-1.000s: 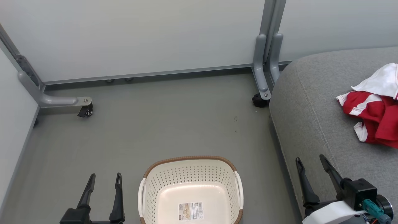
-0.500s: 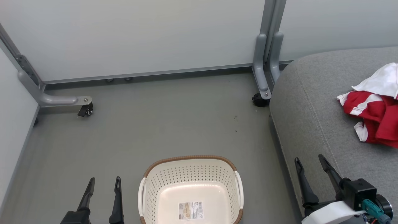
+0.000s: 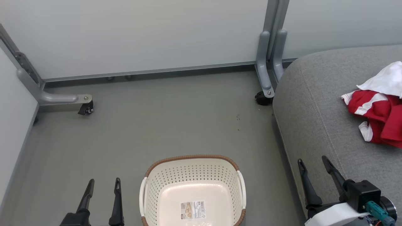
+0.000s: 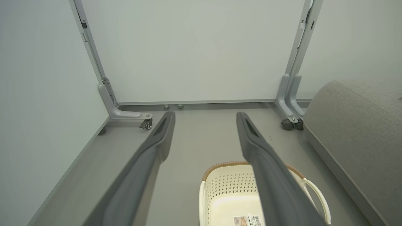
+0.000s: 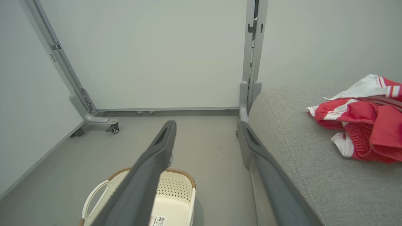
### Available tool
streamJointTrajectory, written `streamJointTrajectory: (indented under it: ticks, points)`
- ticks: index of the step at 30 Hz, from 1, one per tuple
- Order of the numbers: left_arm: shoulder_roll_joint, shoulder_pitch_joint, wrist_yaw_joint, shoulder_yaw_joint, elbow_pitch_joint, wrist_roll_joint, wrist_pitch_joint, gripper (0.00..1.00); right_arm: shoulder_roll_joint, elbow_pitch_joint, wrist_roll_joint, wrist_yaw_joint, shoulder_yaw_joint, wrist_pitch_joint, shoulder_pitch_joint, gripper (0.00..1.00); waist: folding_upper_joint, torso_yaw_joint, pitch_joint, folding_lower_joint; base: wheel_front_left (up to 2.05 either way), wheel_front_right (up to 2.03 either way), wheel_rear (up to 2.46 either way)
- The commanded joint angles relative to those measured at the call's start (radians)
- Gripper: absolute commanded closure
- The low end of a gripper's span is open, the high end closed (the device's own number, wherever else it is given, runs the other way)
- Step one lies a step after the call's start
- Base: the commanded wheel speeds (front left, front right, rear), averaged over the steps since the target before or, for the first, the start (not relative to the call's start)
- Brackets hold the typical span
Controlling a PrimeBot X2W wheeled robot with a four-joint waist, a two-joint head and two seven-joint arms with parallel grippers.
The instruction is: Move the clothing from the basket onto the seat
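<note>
The red clothing (image 3: pixel 381 117) with white trim lies bunched on the grey seat (image 3: pixel 317 103) at the right, seen too in the right wrist view as clothing (image 5: pixel 364 125) on the seat (image 5: pixel 301 163). The cream basket (image 3: pixel 193 191) with a brown rim stands on the floor at bottom centre, holding nothing but its label sticker; the basket (image 4: pixel 226 201) and basket (image 5: pixel 171 201) show low in both wrist views. My left gripper (image 3: pixel 103 183) is open left of the basket. My right gripper (image 3: pixel 313 160) is open beside the seat's front edge.
Pale partition walls on grey metal legs with castors (image 3: pixel 86 110) (image 3: pixel 261 99) close off the back and left. The grey floor (image 3: pixel 163 122) stretches between the walls, basket and seat.
The head view has shifted slightly, so the scene sits a little higher. My left gripper has sunk lower in the picture. The clothing and basket have not moved.
</note>
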Motion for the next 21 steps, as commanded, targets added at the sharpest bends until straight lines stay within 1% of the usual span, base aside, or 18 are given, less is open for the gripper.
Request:
streamJointTrajectory:
  ticks: [1, 3, 4, 7, 21]
  points:
    - [-0.002, 0.002, -0.007, 0.005, -0.003, 0.011, 0.0, 0.0, -0.003, -0.005, 0.005, 0.0, -0.002, -0.004, 0.008, 0.0, 0.0, 0.002, 0.003, 0.0, 0.0, 0.0, 0.0]
    - [-0.004, -0.003, -0.008, 0.006, -0.004, 0.014, 0.0, 0.0, -0.003, -0.005, 0.005, 0.0, -0.003, -0.003, 0.007, 0.0, 0.0, 0.004, 0.008, 0.0, 0.0, 0.0, 0.0]
    - [-0.002, -0.001, -0.004, 0.004, -0.001, 0.006, 0.0, 1.0, 0.0, 0.0, 0.003, 0.0, -0.001, -0.001, 0.0, 1.0, 0.0, 0.003, 0.007, 0.0, 0.0, 0.0, 0.0]
    - [-0.003, -0.002, -0.004, 0.003, 0.025, -0.001, 0.003, 1.0, 0.003, 0.021, 0.011, 0.0, 0.005, -0.002, 0.002, 1.0, 0.0, 0.003, 0.008, 0.0, 0.0, 0.0, 0.0]
    - [-0.007, -0.053, -0.018, 0.035, 0.042, -0.271, 0.073, 1.0, -0.017, 0.079, 0.309, 0.0, 0.0, 0.014, -0.054, 1.0, 0.0, 0.004, 0.007, 0.0, 0.0, 0.0, 0.0]
